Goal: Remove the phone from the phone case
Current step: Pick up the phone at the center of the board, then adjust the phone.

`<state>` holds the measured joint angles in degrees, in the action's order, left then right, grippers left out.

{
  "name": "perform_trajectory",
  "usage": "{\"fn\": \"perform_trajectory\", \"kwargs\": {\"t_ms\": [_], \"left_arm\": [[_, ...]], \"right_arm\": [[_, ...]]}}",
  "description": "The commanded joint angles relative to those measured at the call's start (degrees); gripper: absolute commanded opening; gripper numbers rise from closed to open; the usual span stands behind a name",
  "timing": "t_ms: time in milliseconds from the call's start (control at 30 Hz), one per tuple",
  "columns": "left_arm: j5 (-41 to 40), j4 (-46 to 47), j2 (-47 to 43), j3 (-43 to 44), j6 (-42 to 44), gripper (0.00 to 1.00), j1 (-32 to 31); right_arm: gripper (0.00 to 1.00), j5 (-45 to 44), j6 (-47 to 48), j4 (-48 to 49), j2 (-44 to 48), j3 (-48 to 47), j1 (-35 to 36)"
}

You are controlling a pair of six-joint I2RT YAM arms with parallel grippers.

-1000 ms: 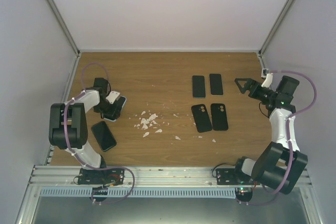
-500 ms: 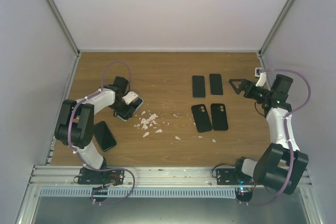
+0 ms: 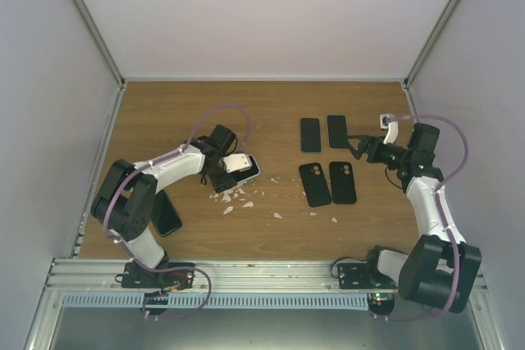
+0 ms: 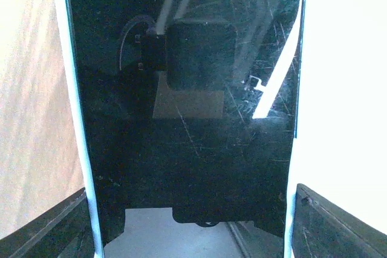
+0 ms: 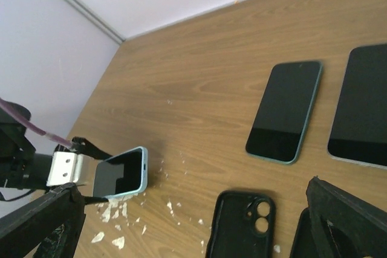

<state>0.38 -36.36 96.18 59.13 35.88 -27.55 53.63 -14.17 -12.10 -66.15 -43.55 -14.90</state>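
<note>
L end effector (image 3: 236, 165) clenched across the width of the cased phone (image 3: 248, 168), which is tilted up off the desk (image 3: 164, 112), left of centre. Phone's long axis runs approx left-right, free end toward R end effector (image 3: 353, 146). That one is spread wide and empty, well apart to the right, and is the only free arm. Count: 1 held phone, 2 loose phones (image 3: 310, 134) far, 2 empty black cases (image 3: 314, 184) just near of them, 1 more phone (image 3: 168, 217) near left, part hidden.

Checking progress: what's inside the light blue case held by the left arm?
A black-screened phone fills the light blue case edge to edge. The case's inner back is hidden beneath it.
</note>
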Motion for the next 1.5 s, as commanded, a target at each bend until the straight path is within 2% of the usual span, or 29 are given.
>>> {"fn": "perform_trajectory", "kwargs": {"t_ms": [0,300,500,667,1133,1467], "left_arm": [[0.15,7.21,-5.62,-0.12,8.66,0.40,-4.35],[-2.38,12.16,-12.63,-2.68,22.31,0.38,-11.01],[-5.48,17.02,-18.14,-7.02,32.59,0.38,-16.13],[-8.31,19.58,-20.00,-9.40,37.11,0.38,-20.03],[-14.97,27.04,-23.18,-15.40,48.60,0.38,-26.17],[-16.73,28.12,-23.76,-15.63,52.29,0.37,-27.37]], "right_arm": [[1.00,0.31,-0.07,3.36,1.74,3.55,2.80],[1.00,-0.07,4.03,1.98,0.33,5.05,13.18],[0.99,-0.08,8.64,-2.14,-4.83,1.58,22.38],[0.97,1.01,12.98,-7.27,-9.40,-1.98,28.54],[0.82,-2.72,20.81,-16.22,-19.82,-10.24,42.57],[0.62,-6.43,21.80,-17.97,-23.97,-12.50,47.94]]}}
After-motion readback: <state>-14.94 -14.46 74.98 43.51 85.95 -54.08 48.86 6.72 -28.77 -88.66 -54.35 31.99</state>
